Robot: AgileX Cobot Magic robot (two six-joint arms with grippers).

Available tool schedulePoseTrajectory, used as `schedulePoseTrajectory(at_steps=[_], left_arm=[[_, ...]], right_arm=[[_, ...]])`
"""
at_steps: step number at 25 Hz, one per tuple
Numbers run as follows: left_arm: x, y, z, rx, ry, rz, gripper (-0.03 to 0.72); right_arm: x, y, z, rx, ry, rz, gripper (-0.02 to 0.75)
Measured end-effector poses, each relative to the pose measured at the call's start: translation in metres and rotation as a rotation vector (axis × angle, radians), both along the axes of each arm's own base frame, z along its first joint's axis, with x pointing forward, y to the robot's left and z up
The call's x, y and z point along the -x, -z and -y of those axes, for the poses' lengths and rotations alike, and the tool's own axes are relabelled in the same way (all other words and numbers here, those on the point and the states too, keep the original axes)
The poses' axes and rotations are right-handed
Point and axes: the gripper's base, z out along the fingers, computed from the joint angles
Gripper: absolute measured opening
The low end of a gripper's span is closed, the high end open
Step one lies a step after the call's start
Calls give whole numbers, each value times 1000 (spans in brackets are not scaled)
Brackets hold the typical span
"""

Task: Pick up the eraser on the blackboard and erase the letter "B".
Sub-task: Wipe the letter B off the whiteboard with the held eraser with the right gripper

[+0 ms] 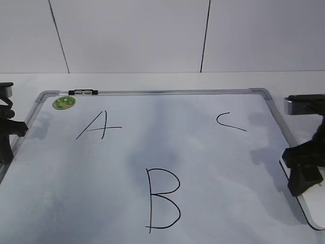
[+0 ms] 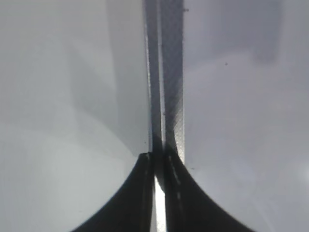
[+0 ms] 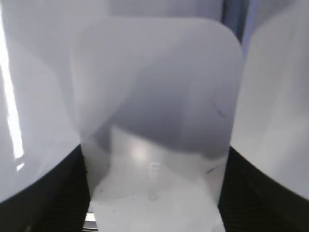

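The blackboard (image 1: 172,92) is a white board with a grey frame, lying flat. The letter "B" (image 1: 162,198) is drawn in black at its front middle, whole. The eraser (image 3: 159,87) is a white rounded block filling the space between my right gripper's (image 3: 154,150) fingers, which press on both its sides. In the exterior view my right gripper (image 1: 302,185) stands at the board's right edge with the eraser (image 1: 316,206), which it holds above the board. My left gripper (image 1: 5,147) is shut and empty at the board's left edge, above the frame strip (image 2: 171,96).
A slanted "A" (image 1: 99,126) and a small "C" (image 1: 228,122) are drawn at the back of the board. A black-and-white marker (image 1: 84,92) lies on the top frame, with a round green sticker (image 1: 64,102) below it. A white wall stands behind.
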Motion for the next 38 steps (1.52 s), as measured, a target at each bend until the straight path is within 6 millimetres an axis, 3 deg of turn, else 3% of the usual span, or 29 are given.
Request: schedulePoseTrajectory(at_steps=[4, 12, 23, 28, 38], left_arm=[[0, 0, 0, 0, 0, 0, 18], [0, 0, 0, 0, 0, -4, 18], [0, 0, 0, 0, 0, -4, 19], [0, 0, 0, 0, 0, -4, 20], [0, 0, 0, 0, 0, -4, 20]], right_arm=[[-5, -17, -29, -9, -104, 39, 548], [-17, -19, -105, -9, -292, 31, 548], [-21, 22, -196, 22, -487, -21, 548], [-24, 35, -224, 58, -557, -19, 547], [-22, 40, -243, 36, -579, -62, 547]])
